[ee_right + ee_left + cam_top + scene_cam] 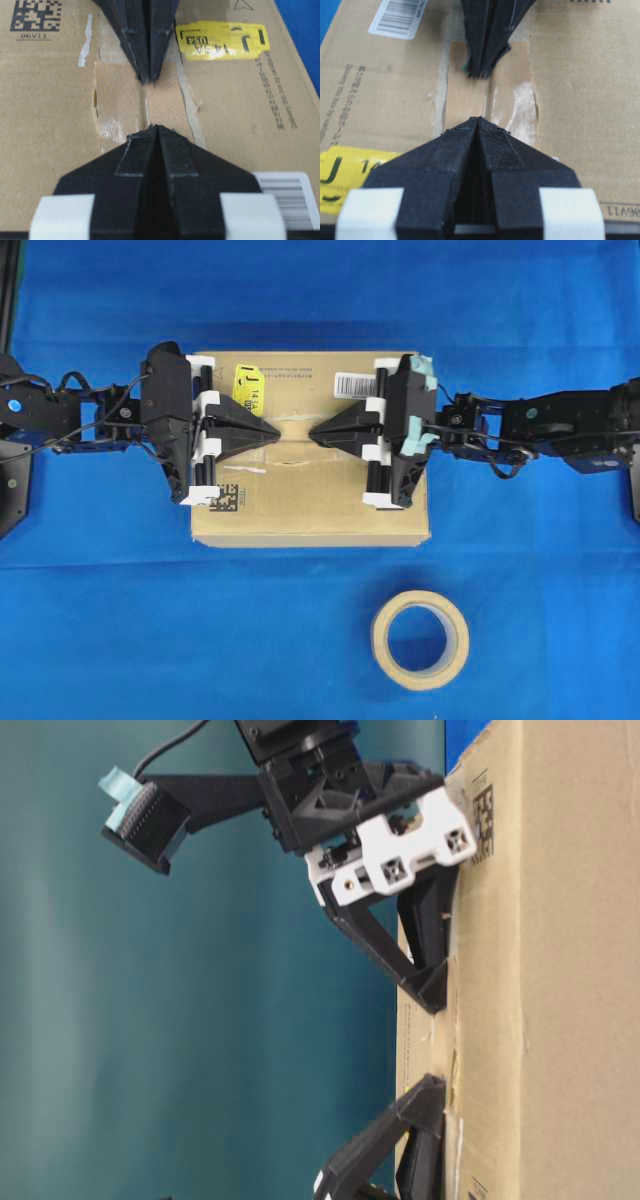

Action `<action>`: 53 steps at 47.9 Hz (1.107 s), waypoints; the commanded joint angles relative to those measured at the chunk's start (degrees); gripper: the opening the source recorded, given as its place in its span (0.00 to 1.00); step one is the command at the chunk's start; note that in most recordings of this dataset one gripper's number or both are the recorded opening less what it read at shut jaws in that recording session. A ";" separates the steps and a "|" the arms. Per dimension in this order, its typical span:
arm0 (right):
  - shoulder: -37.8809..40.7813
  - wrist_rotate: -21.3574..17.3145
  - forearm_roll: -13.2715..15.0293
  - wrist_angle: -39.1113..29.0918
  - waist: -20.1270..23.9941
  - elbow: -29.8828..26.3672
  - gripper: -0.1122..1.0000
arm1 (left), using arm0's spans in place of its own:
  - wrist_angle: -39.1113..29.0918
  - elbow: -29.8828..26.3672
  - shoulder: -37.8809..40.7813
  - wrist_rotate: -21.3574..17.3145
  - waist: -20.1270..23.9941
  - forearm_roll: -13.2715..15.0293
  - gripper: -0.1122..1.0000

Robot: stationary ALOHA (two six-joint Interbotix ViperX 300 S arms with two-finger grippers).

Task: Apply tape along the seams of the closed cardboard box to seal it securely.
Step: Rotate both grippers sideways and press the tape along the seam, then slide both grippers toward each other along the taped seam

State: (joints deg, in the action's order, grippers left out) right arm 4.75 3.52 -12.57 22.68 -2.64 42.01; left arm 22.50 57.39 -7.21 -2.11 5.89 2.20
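Closed together in a black wedge, the left gripper [479, 122] fills the bottom of its own wrist view, tip resting on the tape [490, 100], a short tan ribbed patch stuck on top of the cardboard box [310, 510]. From twelve o'clock the right gripper [482, 70] meets it, fingers likewise pressed shut and gripping nothing. My reading is that both tips bear down on the patch to rub it flat over the seams [146, 112], which show only as a faint crease running through the tape's middle (the slit itself is covered here).

Overhead, the patch sits at the centre of the box top, the yellow sticker [248, 388] at about eleven o'clock of it and the barcode label [352, 383] at one o'clock. Each tip has open tape behind it to slide outward, toward nine and three o'clock. Well clear of the box, at five o'clock on the blue table [120, 620], lies the tape roll [420, 639], out of either arm's way
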 commanded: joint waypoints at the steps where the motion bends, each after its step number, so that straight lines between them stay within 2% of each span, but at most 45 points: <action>1: -1.49 0.09 -1.05 0.26 -0.09 1.49 0.09 | -0.44 1.93 -0.44 0.18 1.49 0.26 0.10; 9: -3.25 0.09 -2.90 1.76 0.00 4.31 0.09 | -0.44 4.22 -1.85 1.67 1.41 0.79 0.10; 18: -5.71 0.79 -2.99 3.25 0.26 5.01 0.09 | -0.35 3.96 -4.31 2.46 0.09 0.70 0.10; 27: -10.28 2.55 -1.32 3.25 0.44 2.90 0.09 | -0.35 -1.93 -7.73 0.35 -3.43 0.00 0.10; 33: -11.60 3.87 -0.88 3.25 0.53 1.23 0.09 | -0.09 -5.10 -7.21 -3.16 -4.92 0.00 0.10; 40: -9.76 4.13 -0.88 2.99 0.53 -0.97 0.09 | 0.88 -8.44 -3.87 -7.03 -5.89 0.00 0.10; 53: -3.16 4.13 -0.88 2.81 0.97 -5.01 0.09 | 0.88 -10.28 1.58 -7.91 -5.45 0.09 0.10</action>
State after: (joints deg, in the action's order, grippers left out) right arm 1.05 7.65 -13.62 25.22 -1.93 39.11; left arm 22.94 48.25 -5.80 -10.02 0.09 2.29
